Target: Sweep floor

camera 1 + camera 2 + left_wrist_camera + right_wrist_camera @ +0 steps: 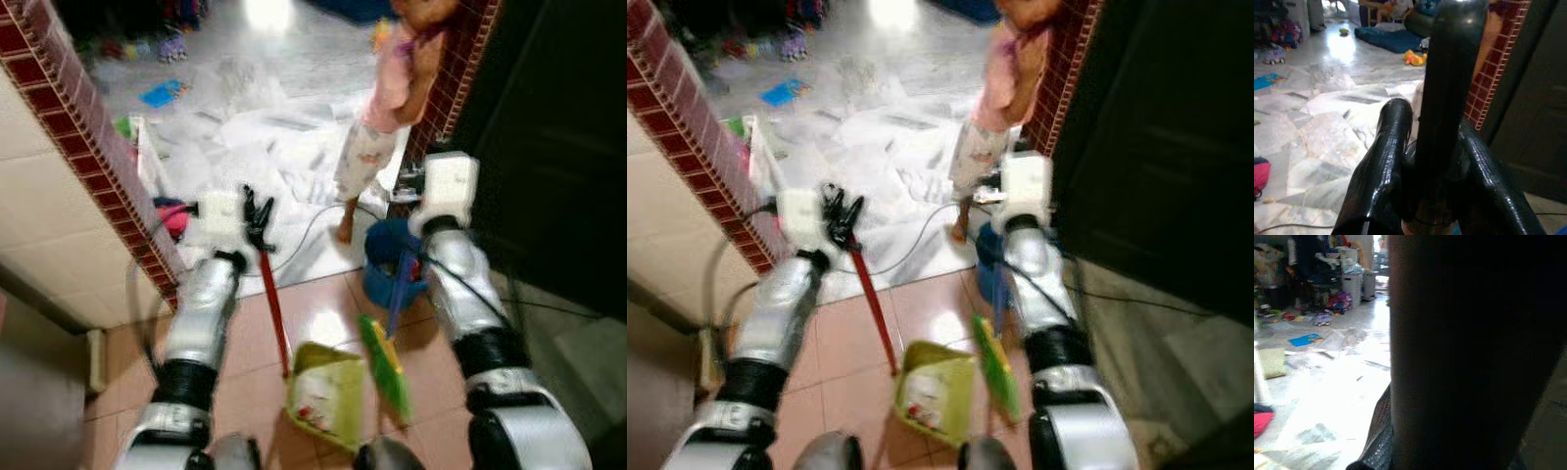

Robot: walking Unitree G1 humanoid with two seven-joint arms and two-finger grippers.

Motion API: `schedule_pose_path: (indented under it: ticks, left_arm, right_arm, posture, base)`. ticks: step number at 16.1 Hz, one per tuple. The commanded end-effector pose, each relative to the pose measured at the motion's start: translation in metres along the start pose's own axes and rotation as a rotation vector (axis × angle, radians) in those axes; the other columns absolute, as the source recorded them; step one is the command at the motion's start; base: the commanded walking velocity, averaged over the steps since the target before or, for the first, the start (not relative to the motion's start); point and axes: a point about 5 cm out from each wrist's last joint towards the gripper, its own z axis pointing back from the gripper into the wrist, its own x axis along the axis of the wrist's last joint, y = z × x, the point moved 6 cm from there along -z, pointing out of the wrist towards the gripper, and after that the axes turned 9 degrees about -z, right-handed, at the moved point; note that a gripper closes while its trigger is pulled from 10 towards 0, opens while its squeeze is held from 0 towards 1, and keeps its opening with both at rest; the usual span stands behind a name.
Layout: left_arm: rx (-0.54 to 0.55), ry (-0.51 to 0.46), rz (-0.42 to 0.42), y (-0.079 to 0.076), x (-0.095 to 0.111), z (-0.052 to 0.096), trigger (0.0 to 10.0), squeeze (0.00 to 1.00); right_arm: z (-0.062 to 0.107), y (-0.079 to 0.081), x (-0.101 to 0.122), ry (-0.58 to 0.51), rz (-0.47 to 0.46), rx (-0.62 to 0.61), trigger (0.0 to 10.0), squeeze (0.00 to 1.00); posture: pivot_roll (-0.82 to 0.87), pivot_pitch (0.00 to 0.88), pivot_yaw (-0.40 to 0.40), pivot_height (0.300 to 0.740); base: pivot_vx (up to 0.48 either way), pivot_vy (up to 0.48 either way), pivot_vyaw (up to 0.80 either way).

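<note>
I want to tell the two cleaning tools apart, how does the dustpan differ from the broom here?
The dustpan is a yellow-green scoop on a red handle; the broom has a narrow green head on a blue handle. The left gripper clasps the dustpan's handle, while the broom stands by the right arm, its grip unclear. Both rest low on the pink tiled floor.

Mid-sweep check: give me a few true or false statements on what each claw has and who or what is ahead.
1. The left claw is closed around the red dustpan handle. True.
2. The dustpan on the tiles is blue. False: it is yellow-green; the blue thing is the bucket further ahead.
3. A person stands barefoot in the doorway ahead. True.
4. The green broom head rests inside the bucket. False: it is over the tiles beside the dustpan.
5. The brick-tiled wall edge lies on the robot's right. True: and on its left too.
</note>
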Motion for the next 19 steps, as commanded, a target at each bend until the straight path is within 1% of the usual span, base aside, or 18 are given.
schedule_pose_path:
  ticks: [1, 2, 4, 6, 8, 9, 11, 12, 13, 16, 19]
  left_arm:
    - [0.052, -0.079, 0.014, 0.012, 0.023, -0.004, 10.0, 0.00]
    - [0.073, -0.080, 0.017, 0.017, 0.023, -0.004, 10.0, 0.00]
    - [0.104, -0.084, -0.001, 0.023, 0.024, -0.003, 10.0, 0.00]
    - [0.159, -0.078, -0.025, 0.033, 0.024, -0.003, 10.0, 0.00]
    - [0.200, -0.086, -0.033, 0.041, 0.026, -0.002, 10.0, 0.00]
    - [0.241, -0.110, -0.045, 0.048, 0.031, -0.001, 10.0, 0.00]
    - [0.290, -0.124, -0.031, 0.059, 0.039, 0.000, 10.0, 0.00]
    - [0.327, -0.159, -0.034, 0.067, 0.052, 0.002, 10.0, 0.00]
    - [0.343, -0.176, -0.032, 0.071, 0.057, 0.003, 10.0, 0.00]
    - [0.374, -0.220, -0.030, 0.080, 0.072, 0.004, 10.0, 0.00]
    - [0.383, -0.227, -0.025, 0.081, 0.075, 0.004, 10.0, 0.00]
  right_arm:
    - [-0.004, 0.009, 0.012, -0.042, 0.025, 0.037, 10.0, 0.00]
    - [-0.003, 0.011, 0.013, -0.046, 0.028, 0.045, 10.0, 0.00]
    - [-0.003, 0.013, 0.013, -0.046, 0.021, 0.049, 10.0, 0.00]
    - [-0.004, 0.015, 0.013, -0.046, 0.015, 0.064, 10.0, 0.00]
    - [-0.003, 0.020, 0.016, -0.059, 0.014, 0.095, 10.0, 0.00]
    - [-0.002, 0.021, 0.018, -0.067, 0.010, 0.102, 10.0, 0.00]
    - [-0.002, 0.022, 0.019, -0.071, 0.007, 0.106, 10.0, 0.00]
    - [-0.002, 0.020, 0.018, -0.066, 0.005, 0.103, 10.0, 0.00]
    - [-0.002, 0.019, 0.016, -0.061, 0.009, 0.101, 10.0, 0.00]
    - [0.000, 0.015, 0.012, -0.042, 0.025, 0.095, 10.0, 0.00]
    - [0.002, 0.011, 0.008, -0.033, 0.031, 0.083, 10.0, 0.00]
  posture:
    - [-0.04, 0.000, 0.034, 0.740]
    - [-0.04, 0.000, 0.034, 0.740]
    - [-0.04, 0.000, 0.034, 0.740]
    - [-0.04, 0.000, 0.033, 0.740]
    - [-0.04, 0.000, 0.033, 0.740]
    - [-0.04, 0.000, 0.033, 0.740]
    - [-0.04, 0.000, 0.033, 0.740]
    - [-0.04, 0.000, 0.033, 0.740]
    - [-0.04, 0.000, 0.033, 0.740]
    - [-0.04, 0.000, 0.030, 0.740]
    - [-0.04, 0.000, 0.028, 0.740]
  base:
    - [0.000, 0.000, 0.00]
    - [0.000, 0.000, 0.00]
    - [0.000, 0.000, 0.00]
    - [0.000, 0.000, 0.00]
    - [0.000, 0.000, 0.00]
    - [0.000, 0.000, 0.00]
    - [0.000, 0.000, 0.00]
    - [0.000, 0.000, 0.00]
    - [0.000, 0.000, 0.00]
    - [0.000, 0.000, 0.00]
    - [0.000, 0.000, 0.00]
